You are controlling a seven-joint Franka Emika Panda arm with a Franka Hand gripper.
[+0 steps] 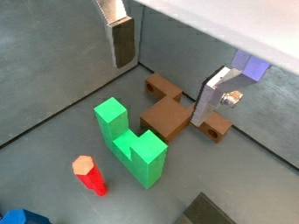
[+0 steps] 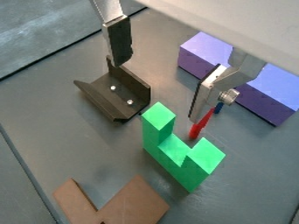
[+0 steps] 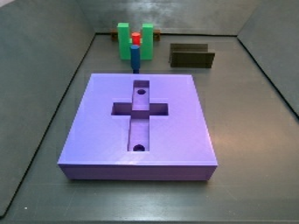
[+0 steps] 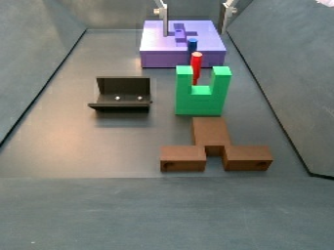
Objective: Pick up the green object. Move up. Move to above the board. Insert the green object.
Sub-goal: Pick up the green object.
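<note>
the gripper [image 2: 170,74] hangs above the floor with its silver fingers [image 2: 118,39] spread wide and nothing between them, so the pick-up is not yet made; the green object [image 2: 177,147] stands on the grey floor below it, prongs up, and in a side view [image 4: 204,91] it sits between the fixture [image 4: 121,95] and the right wall, well apart from the board [image 4: 182,45] at the far end; the chief risk is the crowding around it; the thin red post [image 3: 135,49] stands just beside the green object, and in a wrist view the red post [image 1: 90,174] is near the block's base, so a finger coming down on that side could knock the post over or catch it in the grasp; the brown T-shaped piece [image 1: 176,109] lies close on another side and may block a finger or get shoved; a grip on a single prong could let the block tilt, and a tilted block would likely jam at the board's cross-shaped recess [image 3: 138,109]; whether the fingers are lined up over the block i cannot tell.
</note>
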